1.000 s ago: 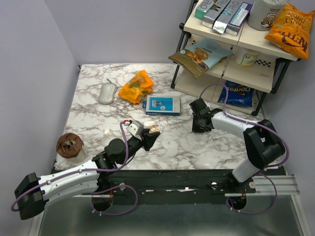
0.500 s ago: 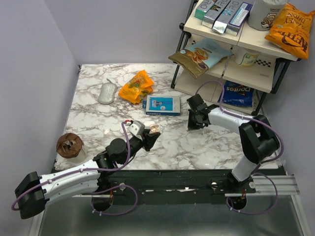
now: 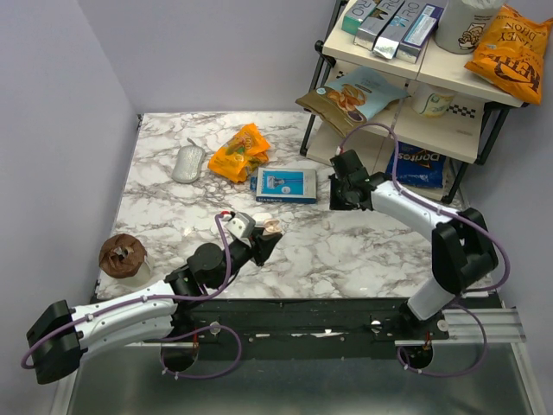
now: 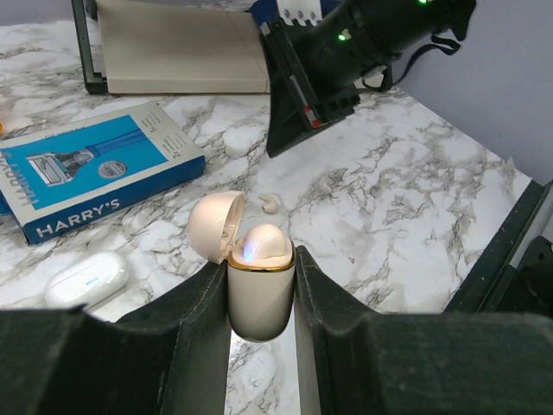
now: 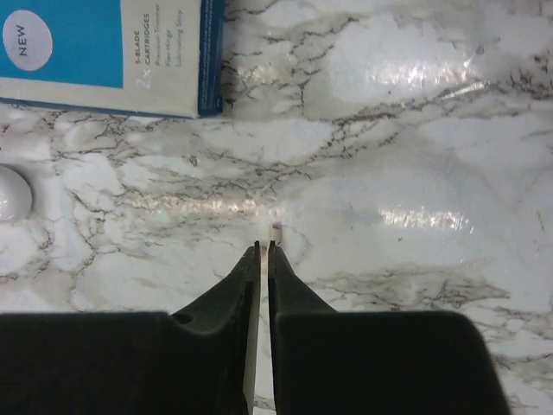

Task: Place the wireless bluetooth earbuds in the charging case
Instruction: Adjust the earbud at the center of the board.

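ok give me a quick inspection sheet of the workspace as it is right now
surface: marble table, no spill seen
job's things: charging case open, upright, seated earbud inside; loose earbud on the marble between the grippers
clutter: blue box, grey pouch, orange bag, small white bin with a brown paper bag in it, closed white case
grippers: left gripper shut on the charging case; right gripper shut, holding nothing
cables: purple cables looped along both arms
surroundings: shelf rack with snacks at right rear; lilac walls

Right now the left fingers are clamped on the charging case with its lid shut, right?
Not quite: the left fingers do clamp the charging case, but its lid is flipped open, as the left wrist view shows.
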Robot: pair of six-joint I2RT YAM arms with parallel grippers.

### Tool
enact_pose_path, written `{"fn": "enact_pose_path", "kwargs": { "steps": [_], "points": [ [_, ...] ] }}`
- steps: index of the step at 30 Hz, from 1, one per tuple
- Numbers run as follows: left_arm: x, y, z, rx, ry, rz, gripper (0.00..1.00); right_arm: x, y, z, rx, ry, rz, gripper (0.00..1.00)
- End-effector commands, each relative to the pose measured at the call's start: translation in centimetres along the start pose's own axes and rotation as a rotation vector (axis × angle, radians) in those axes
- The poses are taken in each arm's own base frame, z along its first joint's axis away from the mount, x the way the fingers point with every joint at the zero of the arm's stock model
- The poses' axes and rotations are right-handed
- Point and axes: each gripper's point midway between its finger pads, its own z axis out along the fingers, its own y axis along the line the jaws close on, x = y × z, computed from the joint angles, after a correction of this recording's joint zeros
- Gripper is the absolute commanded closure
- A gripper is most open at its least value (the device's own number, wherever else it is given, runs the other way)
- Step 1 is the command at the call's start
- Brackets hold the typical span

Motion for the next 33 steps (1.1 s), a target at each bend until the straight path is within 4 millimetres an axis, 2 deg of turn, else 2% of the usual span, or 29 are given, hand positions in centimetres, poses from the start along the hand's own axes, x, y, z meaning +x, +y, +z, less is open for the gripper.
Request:
{"fn": "enact_pose_path", "kwargs": {
  "steps": [1,6,15,24,33],
  "points": [
    [-0.2,0.0,0.0,-0.001,-0.016,0.004,1.0,-0.6,-0.3,2.1,0.055,0.054,-0.101,0.86],
    [-0.4,0.0,-0.1,-0.003,-0.021,0.009,1.0,-0.6,-0.4,3.3,0.07,0.077,-0.132,0.88],
    [-0.1,-0.1,0.1,0.005,-0.014,0.003,1.0,1.0,-0.6,4.5,0.065,0.131,-0.147,0.89],
    [0.2,-0.2,0.1,0.011,-0.011,-0.012,1.0,2.7,0.0,4.9,0.008,0.172,-0.139,0.89],
    [0.4,-0.5,0.2,0.021,-0.006,-0.019,1.0,5.3,-1.2,4.6,0.025,0.214,-0.121,0.9]
  ]
}}
